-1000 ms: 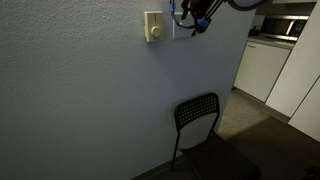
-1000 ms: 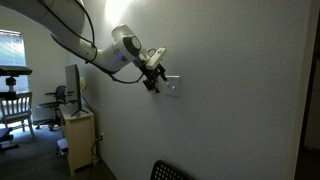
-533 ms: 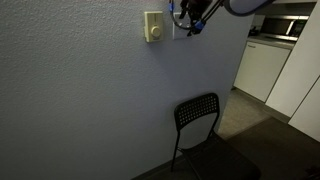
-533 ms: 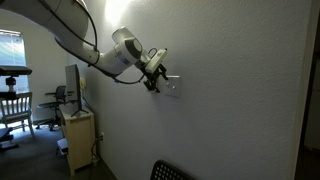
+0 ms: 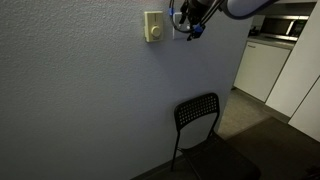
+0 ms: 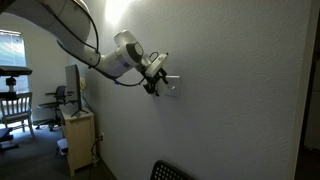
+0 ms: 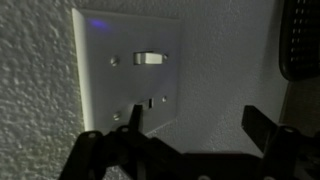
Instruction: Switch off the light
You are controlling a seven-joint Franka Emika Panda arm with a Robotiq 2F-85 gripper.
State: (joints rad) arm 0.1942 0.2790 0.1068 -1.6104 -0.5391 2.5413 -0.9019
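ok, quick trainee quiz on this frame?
1. True or false: the gripper is shut.
2. What stands below the gripper? A chair; B bin; C ladder.
3. Which plate fills the wrist view?
Key: 1 false, it is open. 2 A. 3 The white switch plate, not the knob plate.
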